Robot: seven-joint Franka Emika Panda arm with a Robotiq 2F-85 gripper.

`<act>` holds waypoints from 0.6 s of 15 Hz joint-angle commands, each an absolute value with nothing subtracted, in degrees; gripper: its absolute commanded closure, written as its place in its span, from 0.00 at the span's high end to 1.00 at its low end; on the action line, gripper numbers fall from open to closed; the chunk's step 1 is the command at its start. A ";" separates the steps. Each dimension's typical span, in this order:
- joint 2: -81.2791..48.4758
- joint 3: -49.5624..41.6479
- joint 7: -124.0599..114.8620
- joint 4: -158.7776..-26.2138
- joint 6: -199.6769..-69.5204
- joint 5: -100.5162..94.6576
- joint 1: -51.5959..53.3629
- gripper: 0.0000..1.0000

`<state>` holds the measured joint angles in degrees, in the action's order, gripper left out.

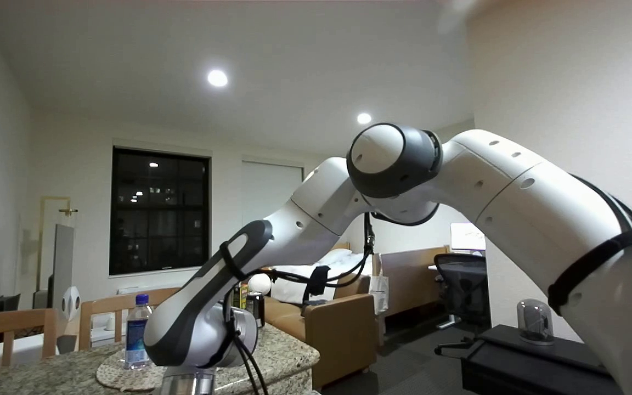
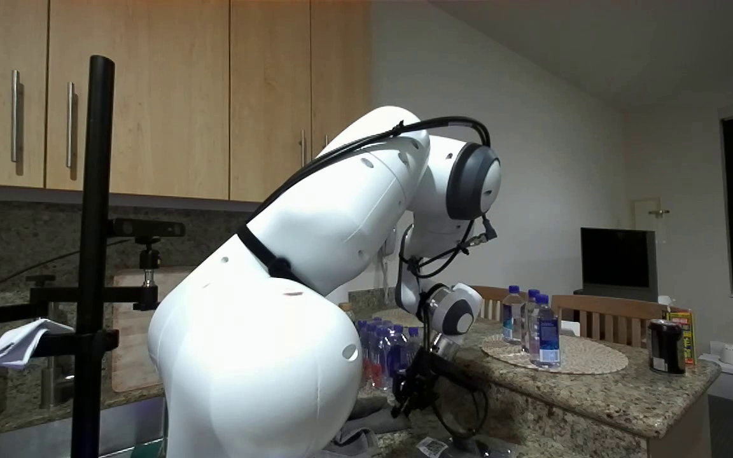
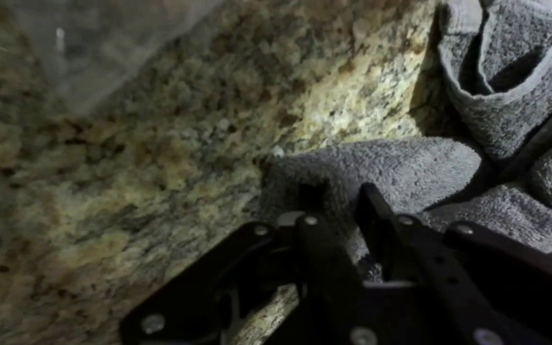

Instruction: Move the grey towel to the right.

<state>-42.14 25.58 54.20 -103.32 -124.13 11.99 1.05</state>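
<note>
The grey towel (image 3: 400,167) lies crumpled on the granite counter, filling the right side of the wrist view. A rounded fold of it reaches left, and a looped fold stands at the upper right. My gripper (image 3: 340,194) has its dark fingers close together around the left end of this fold, with grey cloth between them. In an exterior view the gripper (image 2: 401,407) points down at the lower counter, beside the towel (image 2: 369,425), which is partly hidden behind the arm. In the remaining exterior view the gripper and towel are out of view below the frame.
Several water bottles (image 2: 389,353) stand behind the gripper. A raised granite counter (image 2: 595,401) holds a round woven mat (image 2: 589,356), more bottles (image 2: 544,337) and a black can (image 2: 667,346). A clear plastic item (image 3: 108,52) lies at the wrist view's upper left. A camera pole (image 2: 94,254) stands beside the arm.
</note>
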 commanded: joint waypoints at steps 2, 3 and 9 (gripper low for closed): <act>-42.86 23.70 51.89 -100.26 -121.35 17.02 1.40 0.07; -42.80 23.33 50.92 -99.44 -120.96 17.86 1.38 0.05; -41.71 22.18 48.47 -95.49 -117.32 21.66 1.16 0.11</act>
